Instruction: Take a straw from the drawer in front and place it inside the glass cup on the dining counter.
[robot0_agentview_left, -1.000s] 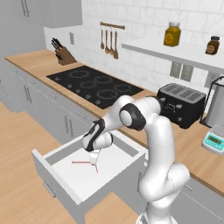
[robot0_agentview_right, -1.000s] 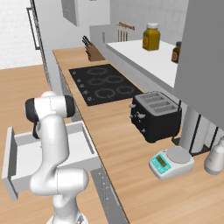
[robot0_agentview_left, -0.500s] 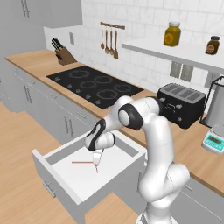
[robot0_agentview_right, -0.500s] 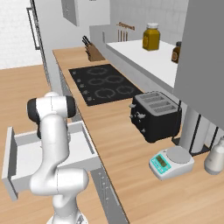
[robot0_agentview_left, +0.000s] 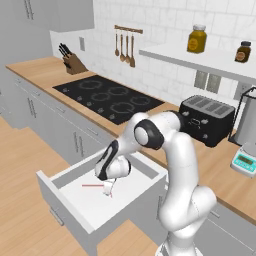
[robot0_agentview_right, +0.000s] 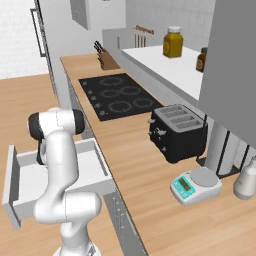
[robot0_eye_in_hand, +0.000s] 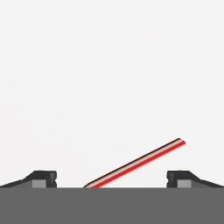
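The drawer (robot0_agentview_left: 92, 206) stands pulled out below the wall counter, its white floor bare except for the thin red straw (robot0_agentview_left: 91, 185). My gripper (robot0_agentview_left: 108, 189) reaches down into the drawer, right at the straw's near end. In the hand view the gripper (robot0_eye_in_hand: 111, 183) is open, its dark fingertips (robot0_eye_in_hand: 43, 178) set wide apart just above the drawer floor. The straw (robot0_eye_in_hand: 140, 162) lies slanted between them. From the right base view the arm covers the hand over the drawer (robot0_agentview_right: 27, 177). The glass cup and the dining counter are out of view.
The black stove (robot0_agentview_left: 107, 97) is set in the wood wall counter (robot0_agentview_left: 220, 165) behind the drawer. A black toaster (robot0_agentview_left: 207, 117) and a small scale (robot0_agentview_left: 245, 161) stand to the right, a knife block (robot0_agentview_left: 75, 62) at the far left. Grey cabinet fronts flank the drawer.
The gripper has sunk a little lower into the drawer, closer to the straw. The straw and the drawer have stayed put.
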